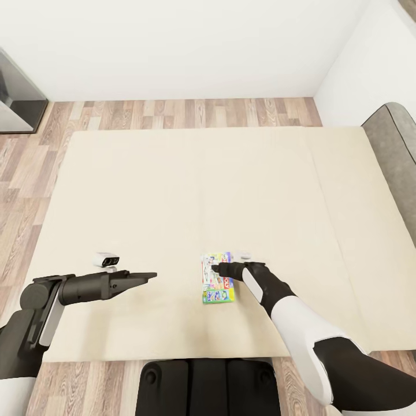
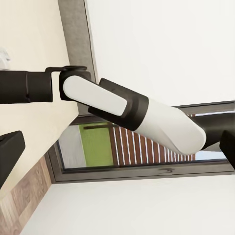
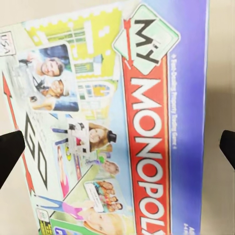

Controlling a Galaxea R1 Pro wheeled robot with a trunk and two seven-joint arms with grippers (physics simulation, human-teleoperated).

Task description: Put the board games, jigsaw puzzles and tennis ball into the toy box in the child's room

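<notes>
One board game [image 1: 217,278], a flat colourful box lettered "My Monopoly", lies on the beige mattress of the bed [image 1: 173,190] near its front edge. My right gripper [image 1: 217,267] hovers over the far end of the box, and I cannot tell if it touches. In the right wrist view the board game [image 3: 122,122] lies between the two dark fingertips [image 3: 10,154], which stand wide apart at the picture's sides, so the right gripper [image 3: 117,149] is open. My left gripper [image 1: 149,277] hangs over bare mattress to the box's left, open and empty, with its fingertips [image 2: 10,152] spread.
The grey headboard [image 1: 398,150] borders the bed on the right. Wood-plank floor [image 1: 173,110] runs between the bed's far side and the white wall. A dark cabinet [image 1: 17,98] stands at the far left. A window [image 2: 142,147] appears behind my right forearm [image 2: 147,117] in the left wrist view.
</notes>
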